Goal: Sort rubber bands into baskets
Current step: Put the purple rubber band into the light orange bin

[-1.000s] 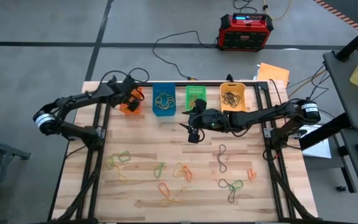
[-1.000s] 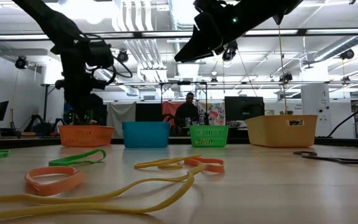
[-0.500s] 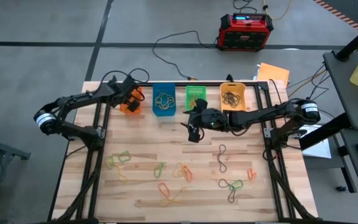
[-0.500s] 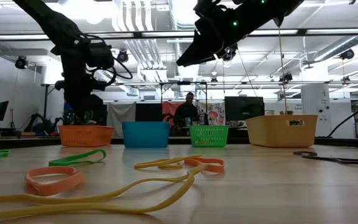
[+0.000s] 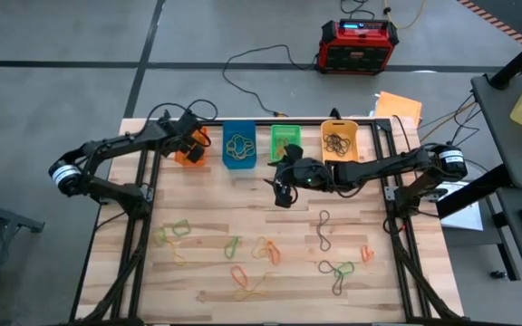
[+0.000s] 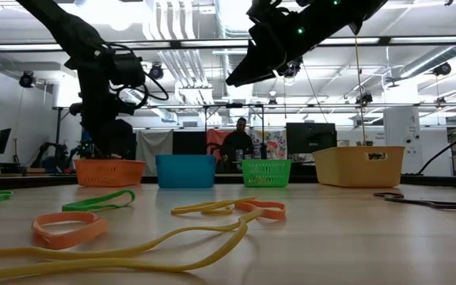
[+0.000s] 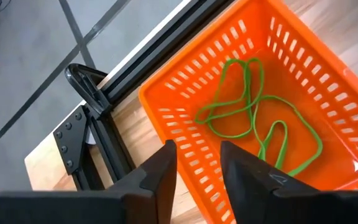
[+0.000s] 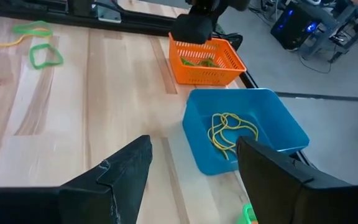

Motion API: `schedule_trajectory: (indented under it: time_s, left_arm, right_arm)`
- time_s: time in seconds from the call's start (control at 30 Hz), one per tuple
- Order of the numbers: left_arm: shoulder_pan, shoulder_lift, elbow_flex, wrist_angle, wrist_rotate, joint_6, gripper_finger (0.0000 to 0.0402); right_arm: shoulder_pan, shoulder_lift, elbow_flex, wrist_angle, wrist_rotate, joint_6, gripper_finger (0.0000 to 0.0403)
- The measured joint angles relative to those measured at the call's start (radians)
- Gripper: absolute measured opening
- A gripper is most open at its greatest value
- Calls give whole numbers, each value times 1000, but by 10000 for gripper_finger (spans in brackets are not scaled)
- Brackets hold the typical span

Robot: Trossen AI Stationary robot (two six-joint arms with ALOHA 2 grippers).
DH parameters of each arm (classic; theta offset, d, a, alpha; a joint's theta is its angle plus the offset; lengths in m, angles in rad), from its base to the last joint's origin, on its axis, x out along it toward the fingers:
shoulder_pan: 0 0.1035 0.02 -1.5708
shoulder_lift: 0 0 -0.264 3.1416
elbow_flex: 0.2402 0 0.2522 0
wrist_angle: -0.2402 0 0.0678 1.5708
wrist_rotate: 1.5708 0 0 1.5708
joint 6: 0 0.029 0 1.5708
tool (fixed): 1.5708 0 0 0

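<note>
I see thin green rubber bands [image 7: 253, 109] lying loose inside the small orange slotted plastic basket [image 7: 197, 106]; my left gripper [image 7: 194, 177] hangs just above its rim, fingers parted and empty; my right gripper [image 8: 191, 180] hovers in front of the green plastic basket, fingers half open; risk: I descend carelessly and a finger clips the rim, tipping the basket.

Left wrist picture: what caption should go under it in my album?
Left gripper, fingers apart and empty, above the orange basket holding green rubber bands.
</note>
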Motion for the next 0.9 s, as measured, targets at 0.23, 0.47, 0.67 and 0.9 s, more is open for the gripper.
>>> schedule_trajectory:
  time_s: [0.23,0.47,0.67,0.9]
  left_arm:
    - [-162,-113,0,-15,0,-89,118]
    - [-529,-248,0,45,35,-68,118]
    - [-842,-268,-17,181,222,63,118]
    - [-1027,-253,-17,261,28,106,118]
  right_arm:
    - [3,0,0,-152,-16,125,228]
    - [5,0,0,-363,-186,324,228]
    - [18,0,0,-611,-286,626,228]
    - [89,0,0,-1006,-334,955,228]
